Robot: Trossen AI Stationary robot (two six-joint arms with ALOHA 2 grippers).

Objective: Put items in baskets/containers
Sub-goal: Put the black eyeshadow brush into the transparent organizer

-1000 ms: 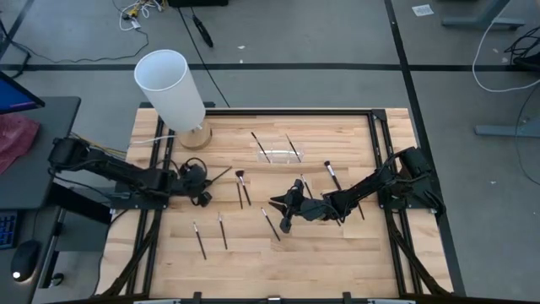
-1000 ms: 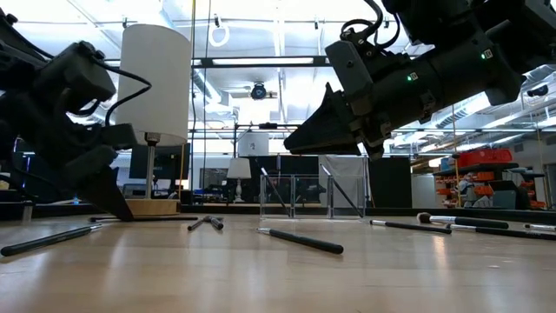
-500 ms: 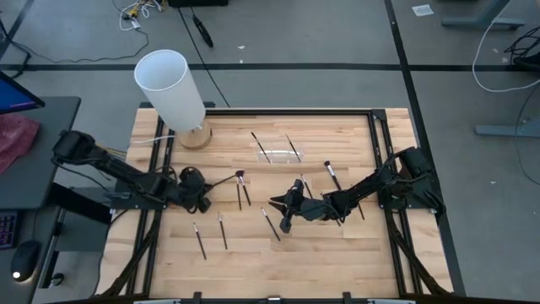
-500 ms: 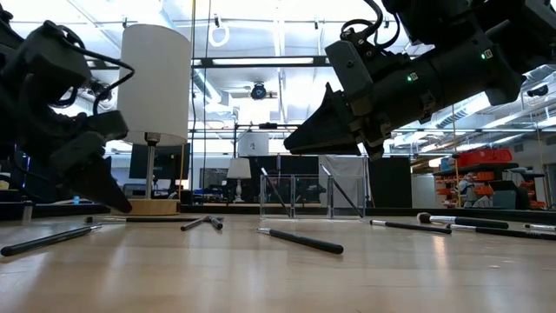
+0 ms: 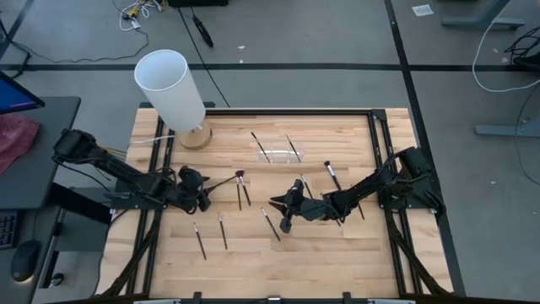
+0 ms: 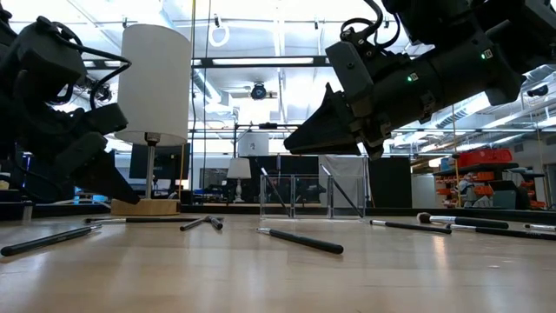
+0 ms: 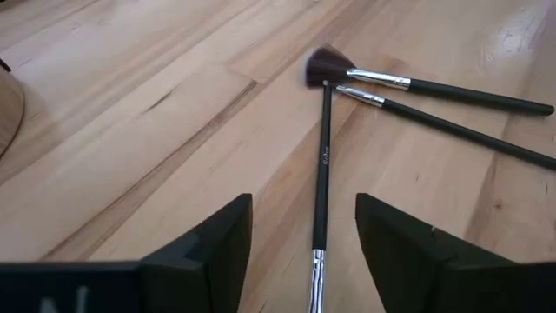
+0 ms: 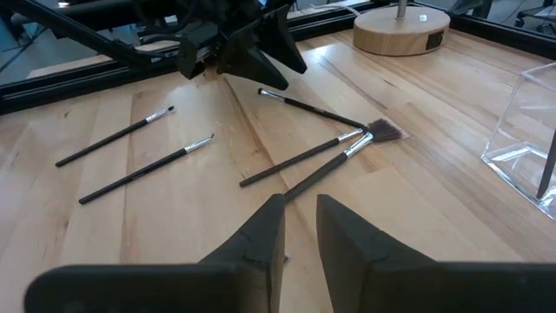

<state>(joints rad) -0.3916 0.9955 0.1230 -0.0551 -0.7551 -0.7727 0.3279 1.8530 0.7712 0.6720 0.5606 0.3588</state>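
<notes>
The wooden table (image 5: 253, 253) carries everything, with the tall white cylinder on its wooden base (image 5: 173, 89) standing at the far corner behind the left arm. The clear plastic holder (image 5: 278, 154) sits toward the far edge, well ahead of both grippers and between them, with two brushes already leaning in it.

The left gripper (image 5: 202, 192) hangs low over the wood with its fingers spread apart and nothing between them. A thin brush (image 7: 323, 148) lies directly ahead of it, its handle running straight away from the fingers, the metal ferrule nearest the gripper and the dark-red bristles of a separate fan brush at the far end. The wrist view shows the handle lined up with the gap between the two fingers (image 7: 208, 248), so a grip would call for little more than a drop straight down. Its handle end meets the heads of the fan brush and another thin one, which angle off to one side.

The right gripper (image 5: 285, 221) hovers mid-table, fingers close together but with a narrow gap showing, holding nothing. A single brush (image 5: 270, 225) lies just beside it, angled across its line. The left arm is plainly the nearer to the thin brush ahead of it.

The pair of thin brushes (image 5: 211, 236) lies on the near side of the left gripper, roughly parallel.
</notes>
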